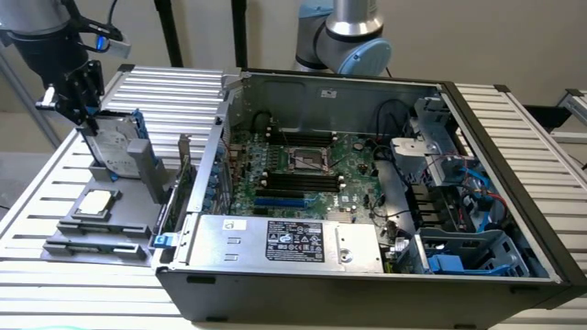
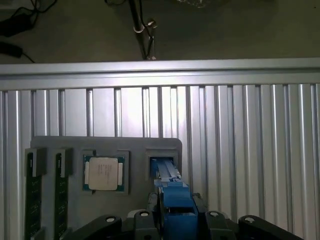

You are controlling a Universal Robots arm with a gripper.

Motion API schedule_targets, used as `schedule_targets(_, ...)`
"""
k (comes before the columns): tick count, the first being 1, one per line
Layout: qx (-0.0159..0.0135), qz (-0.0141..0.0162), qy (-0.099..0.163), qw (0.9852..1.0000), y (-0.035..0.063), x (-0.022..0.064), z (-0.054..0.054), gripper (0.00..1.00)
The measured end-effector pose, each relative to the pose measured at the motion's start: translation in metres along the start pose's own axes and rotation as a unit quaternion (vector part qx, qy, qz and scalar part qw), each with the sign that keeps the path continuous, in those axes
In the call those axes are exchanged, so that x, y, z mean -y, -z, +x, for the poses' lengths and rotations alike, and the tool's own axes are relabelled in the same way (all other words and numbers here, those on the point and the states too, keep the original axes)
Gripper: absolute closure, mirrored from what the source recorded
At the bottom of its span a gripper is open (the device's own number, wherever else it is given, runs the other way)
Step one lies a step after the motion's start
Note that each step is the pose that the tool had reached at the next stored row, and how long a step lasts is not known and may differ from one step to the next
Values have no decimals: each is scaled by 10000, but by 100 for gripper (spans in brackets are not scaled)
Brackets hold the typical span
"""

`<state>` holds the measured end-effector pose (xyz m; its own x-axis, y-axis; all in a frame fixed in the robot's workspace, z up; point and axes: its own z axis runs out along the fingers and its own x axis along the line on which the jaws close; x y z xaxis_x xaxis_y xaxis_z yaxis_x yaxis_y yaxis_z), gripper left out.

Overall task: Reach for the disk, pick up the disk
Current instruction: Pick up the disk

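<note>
Exterior view: the disk is shown standing on edge in the grey holder tray. The tray is set on the slatted table, at the exterior view's left of the open computer case. The disk's long axis is upright, and the gripper is placed directly above it, at its top edge.

Wrist view: the disk is seen edge-on, its blue-edged rim running from the tray up into the gripper. The fingers are drawn in narrowly against both faces, so a grasp is judged to be made. The disk's lower edge is hidden by the tray, and whether it is raised from its seat cannot be told. The chip is seated just beside the disk.
</note>
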<state>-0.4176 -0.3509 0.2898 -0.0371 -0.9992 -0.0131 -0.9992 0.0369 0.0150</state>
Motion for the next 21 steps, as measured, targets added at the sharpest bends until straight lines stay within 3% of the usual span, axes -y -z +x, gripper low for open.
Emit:
schedule_targets(16,-29,0,21,10000,1,15,1,62)
schedule_targets(21,-28,0,22,10000,2,17,78,62)
